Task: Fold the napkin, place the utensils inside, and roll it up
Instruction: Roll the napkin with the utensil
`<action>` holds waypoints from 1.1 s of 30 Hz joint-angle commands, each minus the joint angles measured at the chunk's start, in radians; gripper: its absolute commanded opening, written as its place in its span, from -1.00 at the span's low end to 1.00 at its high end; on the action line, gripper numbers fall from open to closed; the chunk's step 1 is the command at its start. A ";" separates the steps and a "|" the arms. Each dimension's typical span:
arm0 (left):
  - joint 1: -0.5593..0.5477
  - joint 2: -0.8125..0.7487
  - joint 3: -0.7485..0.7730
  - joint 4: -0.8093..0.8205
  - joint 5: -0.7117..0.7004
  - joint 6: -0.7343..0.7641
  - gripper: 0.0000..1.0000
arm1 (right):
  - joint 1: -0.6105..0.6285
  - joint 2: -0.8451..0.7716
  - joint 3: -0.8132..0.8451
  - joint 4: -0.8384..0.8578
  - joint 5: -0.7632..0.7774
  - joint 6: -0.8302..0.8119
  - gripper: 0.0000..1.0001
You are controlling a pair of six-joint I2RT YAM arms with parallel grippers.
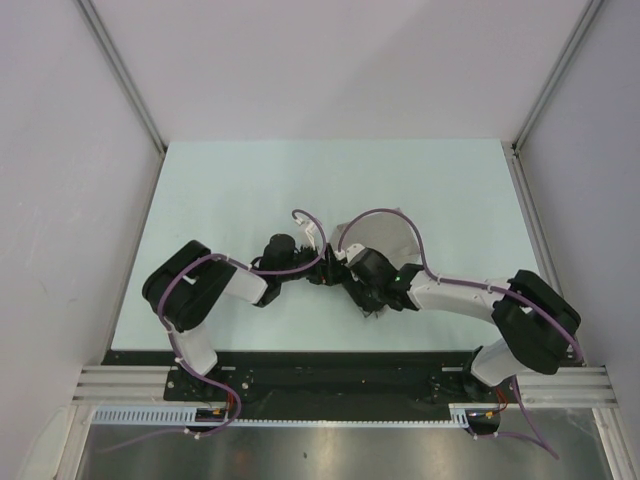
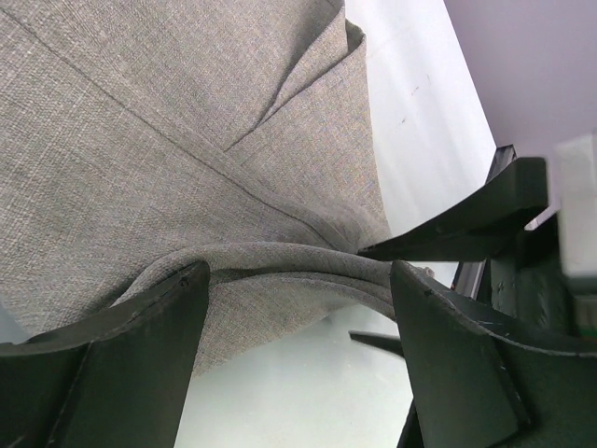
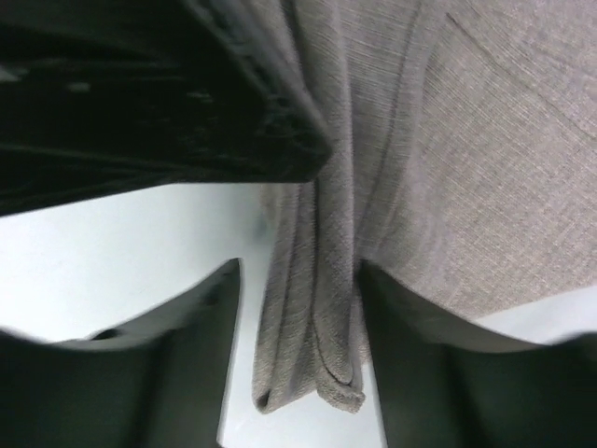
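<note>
Napkin (image 1: 385,232) mid-tabletop (image 1: 230,180); its near-left edge lies between fingers of left claw (image 2: 298,280) and right claw (image 3: 298,271).

Saw only a pale part of the napkin (image 1: 385,240) from above, the rest under the left gripper (image 1: 315,265) and the right gripper (image 1: 352,278). Could not read either jaw gap there: too small, too dark. Lost the cloth past the top and left edges in the left wrist view, past the top and right edges in the right. Found all 4 fingers (image 2: 131,364) cut off at the bottom. Identified the blurred black mass (image 3: 140,103) beside the cloth as the other gripper.
</note>
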 commanded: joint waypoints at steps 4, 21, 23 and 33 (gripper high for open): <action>0.015 -0.002 0.007 -0.070 -0.006 0.021 0.68 | -0.018 0.024 0.049 -0.027 0.020 0.031 -0.39; 0.102 -0.218 0.048 -0.262 0.000 0.107 0.79 | -0.348 0.130 0.045 -0.044 -0.568 0.000 -1.00; 0.113 -0.248 0.048 -0.296 -0.006 0.142 0.79 | -0.368 0.168 0.061 -0.064 -0.586 -0.010 -1.00; 0.127 -0.340 -0.004 -0.465 -0.132 0.286 0.79 | -0.446 0.266 0.067 -0.074 -0.631 0.005 -1.00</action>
